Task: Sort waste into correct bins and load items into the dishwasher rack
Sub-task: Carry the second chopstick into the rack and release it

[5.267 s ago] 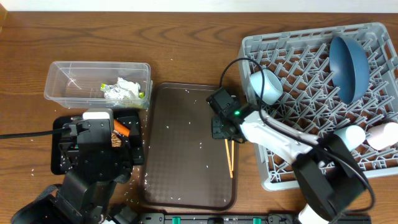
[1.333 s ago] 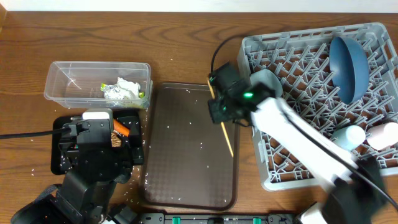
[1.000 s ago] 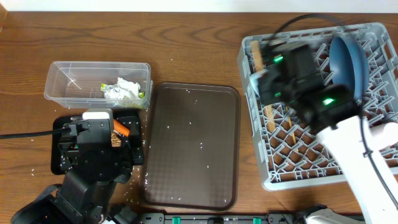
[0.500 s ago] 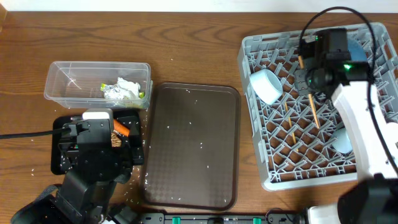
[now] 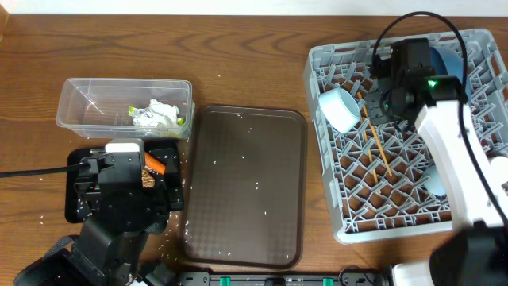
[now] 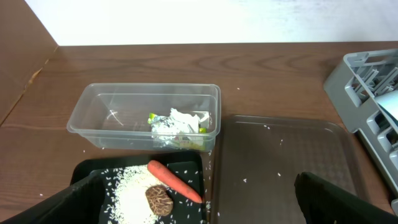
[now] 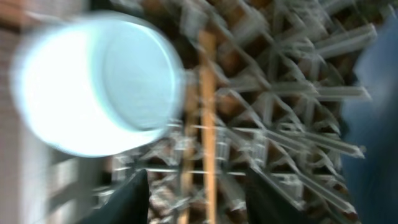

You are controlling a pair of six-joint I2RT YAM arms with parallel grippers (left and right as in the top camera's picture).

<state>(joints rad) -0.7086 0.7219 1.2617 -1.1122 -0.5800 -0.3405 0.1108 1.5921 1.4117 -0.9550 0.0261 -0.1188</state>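
The two wooden chopsticks (image 5: 378, 144) lie slanted on the pegs of the grey dishwasher rack (image 5: 341, 226). In the right wrist view they (image 7: 208, 118) run between my fingers without touching them. My right gripper (image 5: 386, 97) is open just above them, beside the white bowl (image 5: 340, 109). The blue bowl (image 5: 441, 57) is mostly hidden behind the arm. My left gripper (image 6: 202, 208) is open and empty above the black tray (image 6: 87, 171), which holds the carrot (image 6: 174, 181), the brown lump (image 6: 159, 200) and rice (image 6: 132, 194). The clear tub (image 5: 79, 103) holds tissue and wrapper (image 5: 155, 116).
The brown serving tray (image 5: 242, 187), with a few rice grains on it, lies between the bins and the rack. A light-blue cup (image 5: 436, 184) and a pink-white cup (image 5: 499, 168) sit in the rack's right part. Loose rice lies on the table near the black tray.
My right gripper carried the chopsticks from the serving tray over to the rack and let them go; they now rest on the lattice. The left arm has not moved.
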